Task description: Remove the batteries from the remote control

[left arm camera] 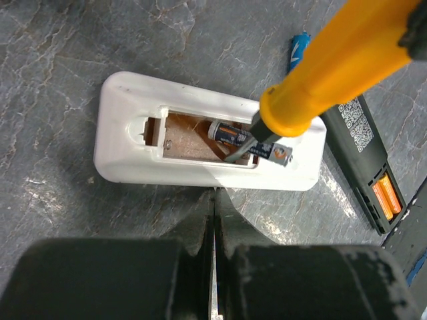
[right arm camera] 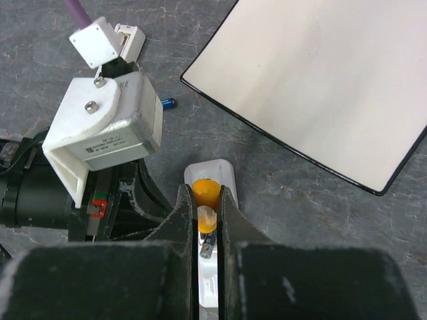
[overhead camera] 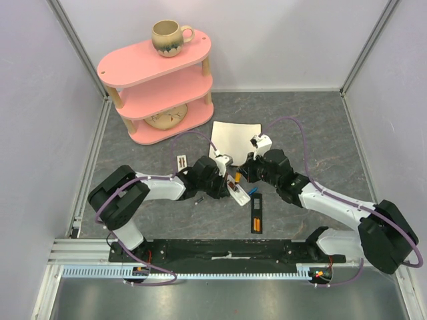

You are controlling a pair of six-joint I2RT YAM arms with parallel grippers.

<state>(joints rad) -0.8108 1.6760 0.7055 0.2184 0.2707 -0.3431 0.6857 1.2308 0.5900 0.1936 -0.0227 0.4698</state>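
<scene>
Our left fingers [left arm camera: 133,280] are pressed together, empty, their tips at the edge of the white remote [left arm camera: 133,133]. Just beyond them a battery [left arm camera: 227,133] lies in the open bay, with the tip of the screwdriver [left arm camera: 333,67] against it. Our right fingers [right arm camera: 280,280] clamp its orange handle.

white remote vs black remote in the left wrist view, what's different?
The white remote holds one cell beside an empty slot; the black remote shows two orange cells side by side. The screwdriver tip sits in the white remote's bay; nothing touches the black remote. Both lie back-up on the table, bays uncovered.
</scene>
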